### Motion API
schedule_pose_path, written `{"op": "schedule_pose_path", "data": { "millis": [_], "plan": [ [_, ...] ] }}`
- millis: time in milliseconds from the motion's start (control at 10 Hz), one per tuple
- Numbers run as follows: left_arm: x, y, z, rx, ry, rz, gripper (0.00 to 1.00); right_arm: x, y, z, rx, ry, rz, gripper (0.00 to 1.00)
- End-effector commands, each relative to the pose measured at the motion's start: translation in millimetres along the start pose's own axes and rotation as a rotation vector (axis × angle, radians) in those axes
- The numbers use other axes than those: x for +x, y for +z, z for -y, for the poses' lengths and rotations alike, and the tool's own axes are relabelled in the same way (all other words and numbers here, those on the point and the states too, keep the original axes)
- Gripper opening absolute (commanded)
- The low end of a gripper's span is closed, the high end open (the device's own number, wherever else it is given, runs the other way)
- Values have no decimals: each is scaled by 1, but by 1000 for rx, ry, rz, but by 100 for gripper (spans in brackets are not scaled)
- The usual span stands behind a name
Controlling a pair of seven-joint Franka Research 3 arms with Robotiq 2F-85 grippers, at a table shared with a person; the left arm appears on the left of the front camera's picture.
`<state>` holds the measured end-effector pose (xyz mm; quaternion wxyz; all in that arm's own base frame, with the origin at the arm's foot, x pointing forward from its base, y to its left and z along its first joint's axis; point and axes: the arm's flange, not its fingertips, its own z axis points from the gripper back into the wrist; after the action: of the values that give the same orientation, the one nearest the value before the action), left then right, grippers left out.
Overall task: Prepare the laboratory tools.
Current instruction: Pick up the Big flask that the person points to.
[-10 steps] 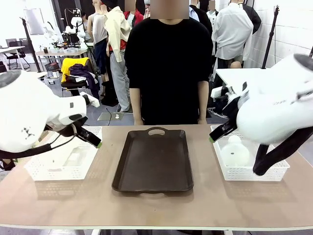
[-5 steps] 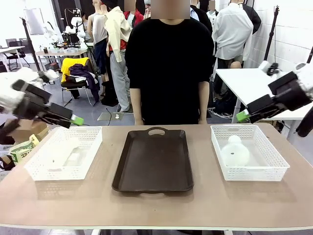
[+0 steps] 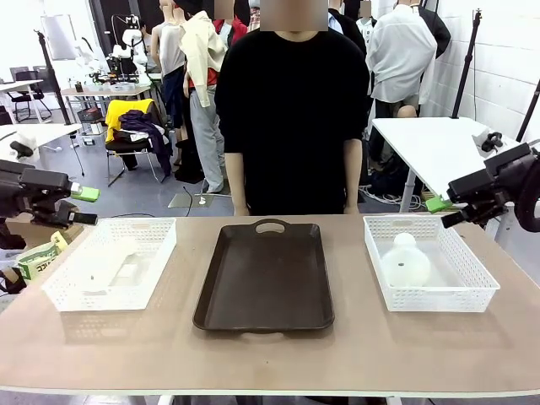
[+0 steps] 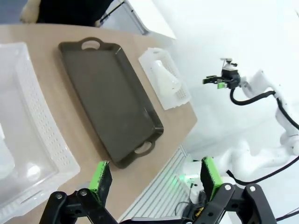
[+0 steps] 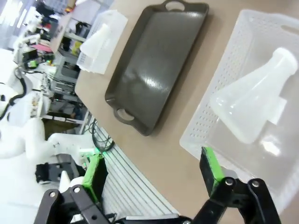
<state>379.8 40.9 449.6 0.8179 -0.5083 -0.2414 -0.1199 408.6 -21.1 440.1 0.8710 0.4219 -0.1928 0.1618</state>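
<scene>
One frosted white flask [image 3: 405,260] lies in the right mesh basket [image 3: 439,299], its neck pointing away from me. The other flask [image 3: 110,260] lies in the left mesh basket [image 3: 101,299]. My left gripper [image 3: 84,206] hangs open above the table, near its basket's outer far corner. At the far right, my right gripper [image 3: 445,213] is open too, above that basket's outer far corner. The right wrist view looks down past open fingertips [image 5: 212,175] at the flask [image 5: 254,109] lying on its side. Nothing sits between the left gripper's [image 4: 155,179] fingers.
A dark brown handled tray [image 3: 264,274] lies bare between the two baskets. A person in black stands at the table's far edge, arms down. Another white table stands behind on the right. The near strip of the tabletop is free.
Both arms have drawn back outward from over the baskets to the table's sides. Both grippers stayed open; the flasks and tray have not moved.
</scene>
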Motion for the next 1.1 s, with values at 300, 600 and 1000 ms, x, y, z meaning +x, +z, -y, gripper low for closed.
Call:
{"op": "schedule_pose_path", "data": {
  "millis": [300, 600, 1000],
  "plan": [
    [6, 0, -38, 60, 122, -28, 100, -7, 2, 21, 47, -33, 29, 100],
    [8, -1, -34, 58, 104, -40, 100, -7, 2, 22, 61, -14, 37, 100],
    [8, -3, -31, 74, 112, -67, 100, -9, 5, 18, 35, -34, 18, 100]
  ]
}}
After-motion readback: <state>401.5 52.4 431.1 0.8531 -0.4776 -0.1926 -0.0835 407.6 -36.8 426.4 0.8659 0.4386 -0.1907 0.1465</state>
